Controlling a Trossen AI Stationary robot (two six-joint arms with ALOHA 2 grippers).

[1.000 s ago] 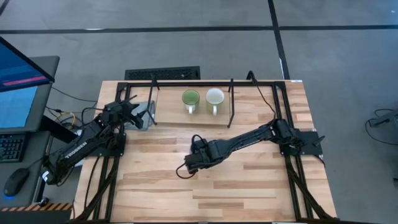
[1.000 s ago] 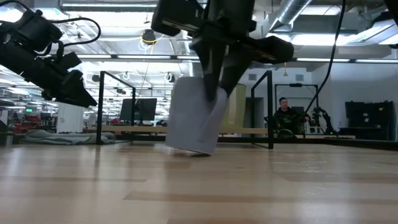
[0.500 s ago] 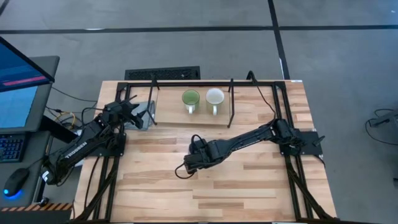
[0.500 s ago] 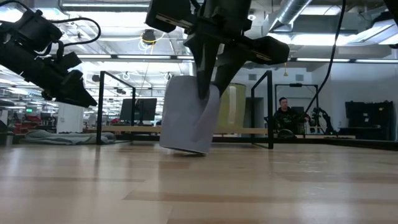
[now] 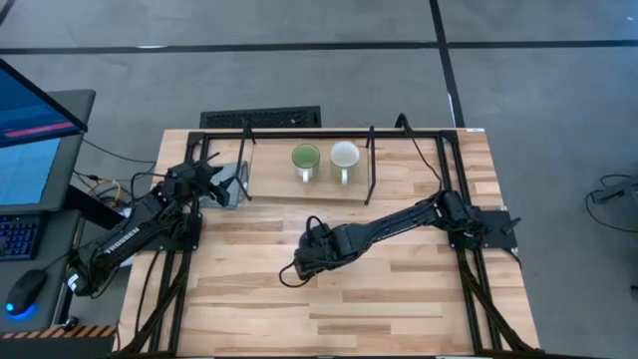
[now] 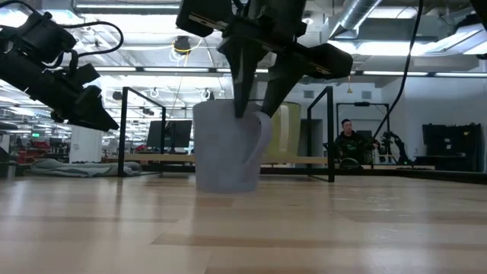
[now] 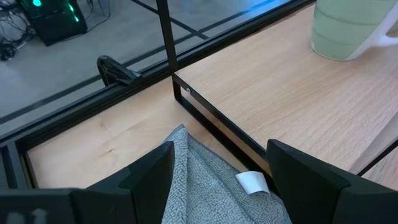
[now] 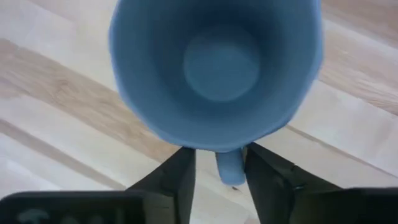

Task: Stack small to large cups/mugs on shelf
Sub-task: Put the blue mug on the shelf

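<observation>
Handle of blue-grey mug (image 8: pixel 217 74) (upright) between right fingers (image 8: pixel 180 177).

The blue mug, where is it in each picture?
High view: hidden under the right gripper, mid-table.
Low view: blue mug upright on the table, centre, the gripper's fingers around its rim.
Left wrist view: not in it.
Right wrist view: fills the top, seen from above.
Shared landmark: the right gripper, right at the mug.

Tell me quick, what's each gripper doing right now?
Left gripper: open, holding nothing, over a grey cloth.
Right gripper: open, fingers straddling the blue mug handle, no grip.
</observation>
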